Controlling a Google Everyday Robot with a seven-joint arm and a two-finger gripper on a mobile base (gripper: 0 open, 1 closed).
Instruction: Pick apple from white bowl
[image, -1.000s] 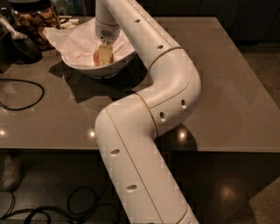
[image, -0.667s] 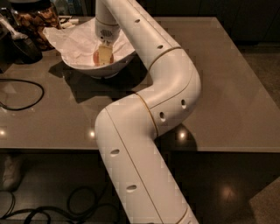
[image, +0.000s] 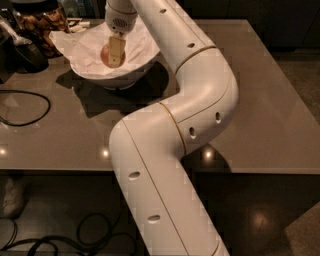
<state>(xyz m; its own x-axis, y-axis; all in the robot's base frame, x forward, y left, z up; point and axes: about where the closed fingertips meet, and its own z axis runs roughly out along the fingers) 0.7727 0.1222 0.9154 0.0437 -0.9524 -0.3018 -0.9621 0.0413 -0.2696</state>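
Observation:
The white bowl (image: 131, 75) stands at the back left of the grey table, lined with crumpled white paper (image: 80, 47). The apple (image: 105, 54), small and orange-red, is inside the bowl over the paper. My gripper (image: 115, 54) reaches down into the bowl from above and is shut on the apple. One tan finger (image: 116, 49) covers the apple's right side, and the other finger is hidden. My white arm (image: 200, 95) bends across the table's middle.
A black cable (image: 30, 107) loops on the table at the left. A dark object (image: 25, 52) and a jar of brown items (image: 42, 22) stand at the back left, close to the bowl. The table's front edge (image: 60, 171) runs below, with more cables on the floor (image: 65, 240).
The gripper and the apple sit a little higher in the bowl than before. The bowl has not moved.

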